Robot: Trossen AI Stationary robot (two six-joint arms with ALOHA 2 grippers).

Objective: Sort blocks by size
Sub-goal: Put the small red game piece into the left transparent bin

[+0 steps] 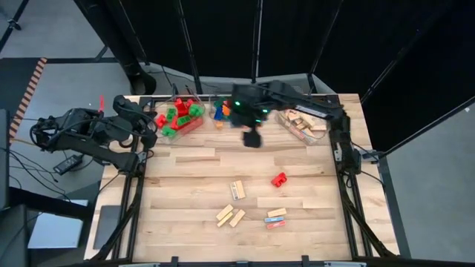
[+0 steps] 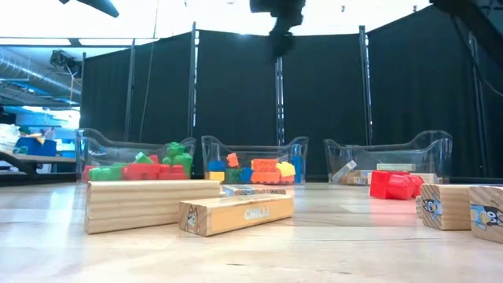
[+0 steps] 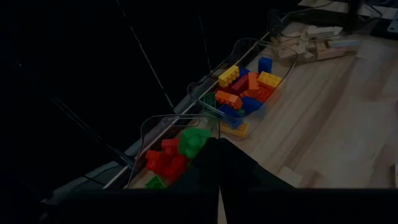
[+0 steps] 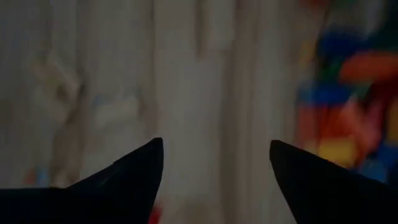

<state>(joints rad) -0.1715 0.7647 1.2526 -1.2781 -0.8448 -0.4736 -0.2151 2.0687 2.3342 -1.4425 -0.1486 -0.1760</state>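
Pale wood planks make up the worktop (image 1: 193,185), with three clear bins along its far edge. Of these, the left bin (image 1: 180,116) holds red and green bricks, the middle bin (image 1: 221,111) a mix of blue, orange, yellow and red ones, and the right bin (image 1: 303,123) tan wooden bars. Both dark arms are mounted at the sides. High above the boards in front of the middle bin hangs the right gripper (image 1: 253,138); its fingers (image 4: 134,174) are spread wide with nothing between them. At the far left corner beside the left bin waits the left gripper (image 1: 148,127), its fingers (image 3: 239,171) clenched together on nothing. Unsorted blocks lie near the front of the worktop: two wooden bars (image 1: 231,216) side by side, another bar (image 1: 237,190) just beyond them, a small stack of mixed pieces (image 1: 275,218) to their right, and, smallest, one red brick (image 1: 279,179) alone.
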